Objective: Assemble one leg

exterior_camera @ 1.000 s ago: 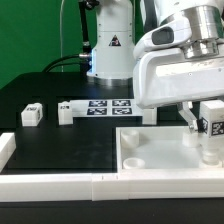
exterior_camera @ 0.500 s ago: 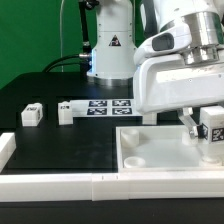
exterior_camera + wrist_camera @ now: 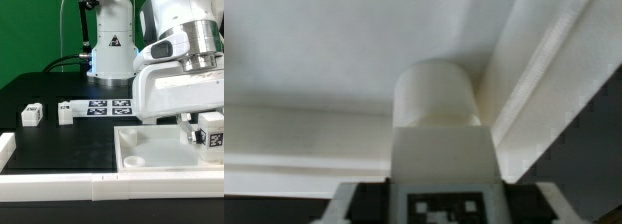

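My gripper (image 3: 208, 135) is shut on a white leg (image 3: 211, 129) with a black-and-white tag, holding it over the right corner of the large white tray-like part (image 3: 150, 165). In the wrist view the leg (image 3: 438, 110) reaches from my fingers down into the tray's inner corner, close against the raised rim (image 3: 535, 90); its tag (image 3: 452, 205) shows between the fingers. Whether its tip touches the tray floor I cannot tell. Two more legs (image 3: 32, 114) (image 3: 66, 111) lie on the black table at the exterior view's left.
The marker board (image 3: 108, 106) lies behind the tray. A white rail (image 3: 60, 185) runs along the table's front edge, with a white block (image 3: 5, 148) at its left end. The robot base (image 3: 110, 50) stands at the back.
My gripper with the leg has moved a little downward over the tray's corner. The tray has shifted slightly to the left; the other parts have not moved.
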Motion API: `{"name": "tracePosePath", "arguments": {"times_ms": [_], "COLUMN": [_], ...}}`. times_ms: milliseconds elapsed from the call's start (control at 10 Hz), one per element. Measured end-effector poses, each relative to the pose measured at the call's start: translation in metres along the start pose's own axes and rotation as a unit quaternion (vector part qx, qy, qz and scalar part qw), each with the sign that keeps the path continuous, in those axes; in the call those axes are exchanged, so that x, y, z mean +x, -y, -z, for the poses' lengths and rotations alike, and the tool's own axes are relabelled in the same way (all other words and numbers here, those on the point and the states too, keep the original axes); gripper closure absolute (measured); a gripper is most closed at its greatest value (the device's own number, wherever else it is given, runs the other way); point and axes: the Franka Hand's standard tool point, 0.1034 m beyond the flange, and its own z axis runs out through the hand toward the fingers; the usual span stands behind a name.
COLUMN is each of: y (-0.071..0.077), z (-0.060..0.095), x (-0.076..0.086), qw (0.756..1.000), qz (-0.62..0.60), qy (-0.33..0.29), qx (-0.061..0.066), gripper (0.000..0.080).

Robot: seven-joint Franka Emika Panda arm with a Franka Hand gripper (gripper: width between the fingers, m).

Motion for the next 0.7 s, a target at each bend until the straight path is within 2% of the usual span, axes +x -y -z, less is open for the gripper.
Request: {"name": "tracePosePath", "arguments": {"times_ms": [300,400,500,700], "y": [-0.0001,-0.0001,-0.0001,-0.0001], "z": [0.0,0.0,0.0,0.0], "x": [-0.0001,-0.0001,-0.0001,-0.0001], "qw": [1.0,1.0,1.0,1.0], "qz": [0.0,0.0,0.0,0.0], "qy": [0.0,0.0,0.0,0.0], "qx": [0.0,0.0,0.0,0.0], "gripper": [0.0499,0.0319,0.0189,0.0162]}}
